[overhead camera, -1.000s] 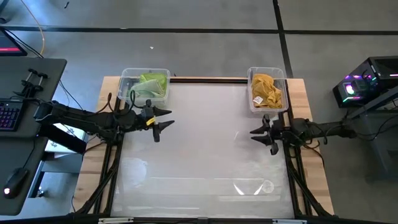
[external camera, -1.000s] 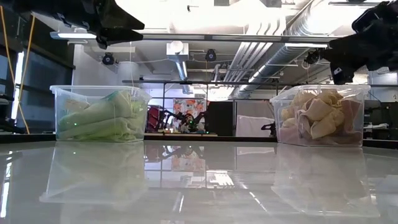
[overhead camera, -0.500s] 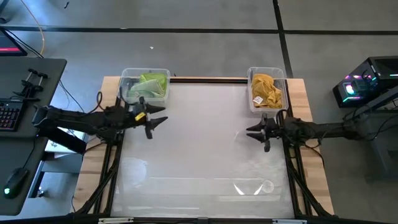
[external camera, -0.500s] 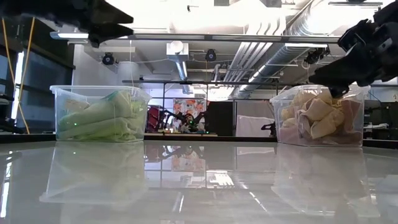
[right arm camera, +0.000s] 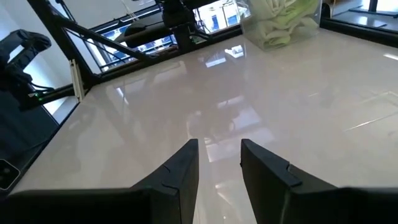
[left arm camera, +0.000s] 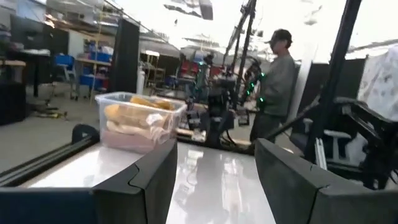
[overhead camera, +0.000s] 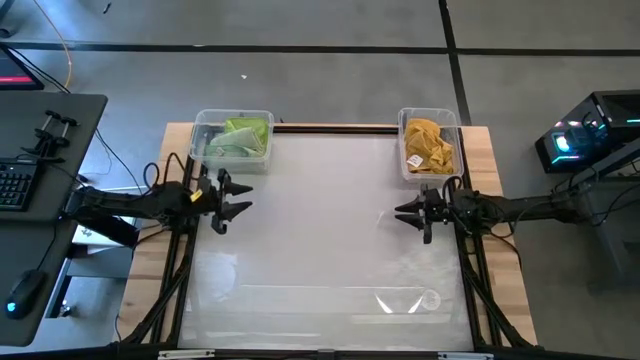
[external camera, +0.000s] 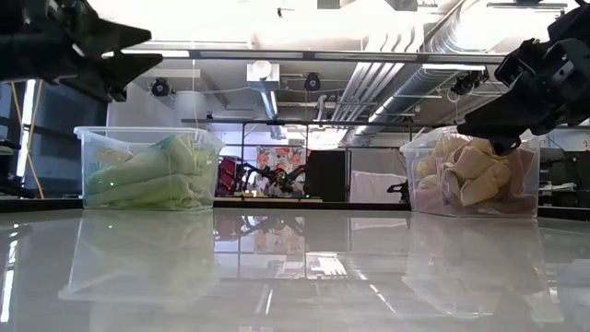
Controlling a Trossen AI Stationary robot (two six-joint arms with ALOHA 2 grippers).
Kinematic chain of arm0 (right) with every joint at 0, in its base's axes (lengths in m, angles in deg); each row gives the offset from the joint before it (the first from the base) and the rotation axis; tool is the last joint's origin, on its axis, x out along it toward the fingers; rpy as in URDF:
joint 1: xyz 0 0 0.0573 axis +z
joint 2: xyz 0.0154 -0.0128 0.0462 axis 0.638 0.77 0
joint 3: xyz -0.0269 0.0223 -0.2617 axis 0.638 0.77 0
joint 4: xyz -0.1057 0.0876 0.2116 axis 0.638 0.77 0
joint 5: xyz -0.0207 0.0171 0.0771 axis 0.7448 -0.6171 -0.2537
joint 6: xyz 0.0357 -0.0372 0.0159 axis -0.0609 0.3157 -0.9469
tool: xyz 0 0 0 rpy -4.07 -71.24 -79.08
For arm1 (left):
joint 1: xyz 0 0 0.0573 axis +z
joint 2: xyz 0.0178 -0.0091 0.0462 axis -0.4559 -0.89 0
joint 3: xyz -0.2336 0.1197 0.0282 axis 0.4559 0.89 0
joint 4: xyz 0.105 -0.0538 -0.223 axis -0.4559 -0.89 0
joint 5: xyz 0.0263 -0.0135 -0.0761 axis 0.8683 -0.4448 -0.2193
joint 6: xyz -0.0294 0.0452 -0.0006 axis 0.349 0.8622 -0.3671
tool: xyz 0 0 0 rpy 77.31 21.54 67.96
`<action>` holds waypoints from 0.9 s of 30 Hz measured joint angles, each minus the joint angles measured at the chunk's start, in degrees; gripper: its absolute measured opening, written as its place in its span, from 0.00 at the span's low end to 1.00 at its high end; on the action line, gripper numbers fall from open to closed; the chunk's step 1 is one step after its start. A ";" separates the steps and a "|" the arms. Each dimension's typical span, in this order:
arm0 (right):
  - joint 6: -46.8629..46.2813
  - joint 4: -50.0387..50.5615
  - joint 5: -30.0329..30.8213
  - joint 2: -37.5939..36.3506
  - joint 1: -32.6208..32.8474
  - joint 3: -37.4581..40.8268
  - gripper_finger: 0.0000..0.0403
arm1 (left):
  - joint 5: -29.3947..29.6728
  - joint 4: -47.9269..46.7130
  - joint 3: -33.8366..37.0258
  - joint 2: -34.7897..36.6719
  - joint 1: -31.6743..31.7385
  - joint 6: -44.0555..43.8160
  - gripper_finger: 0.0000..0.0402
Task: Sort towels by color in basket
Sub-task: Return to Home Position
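Two clear plastic baskets stand at the table's far corners. The left basket (overhead camera: 233, 140) holds green towels (external camera: 147, 171) heaped against its walls. The right basket (overhead camera: 431, 146) holds yellow and tan towels (external camera: 470, 171), piled up to its rim. My left gripper (overhead camera: 238, 205) hovers open and empty near the table's left edge, in front of the green basket. In its wrist view, my left gripper (left arm camera: 214, 180) points level across the table. My right gripper (overhead camera: 408, 222) hovers open and empty near the right edge, in front of the yellow basket; in its wrist view, my right gripper (right arm camera: 219, 165) points toward the green towels (right arm camera: 280, 18).
The glossy white tabletop (overhead camera: 320, 230) lies bare between the two arms. A person (left arm camera: 273, 81) stands beyond the table's right side. A desk with a keyboard (overhead camera: 15, 185) is on the left, a lit computer case (overhead camera: 585, 135) on the right.
My left gripper has drawn back toward the table's left edge and sunk, staying open and empty. My right gripper has tipped down a little and dropped lower in front of the yellow basket. The towels and baskets have not moved.
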 joint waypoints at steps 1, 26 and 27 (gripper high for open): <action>0.08 0.00 0.00 0.00 -0.02 0.00 0.28 | -0.61 -1.10 0.00 0.51 -0.02 0.08 0.50; 0.02 0.00 -0.15 0.02 -0.02 0.00 0.28 | -6.18 -12.32 -0.02 0.89 -0.02 7.64 0.50; 0.02 0.00 -0.14 0.02 -0.02 0.00 0.28 | -7.16 -12.62 -0.02 0.87 -0.02 7.99 0.49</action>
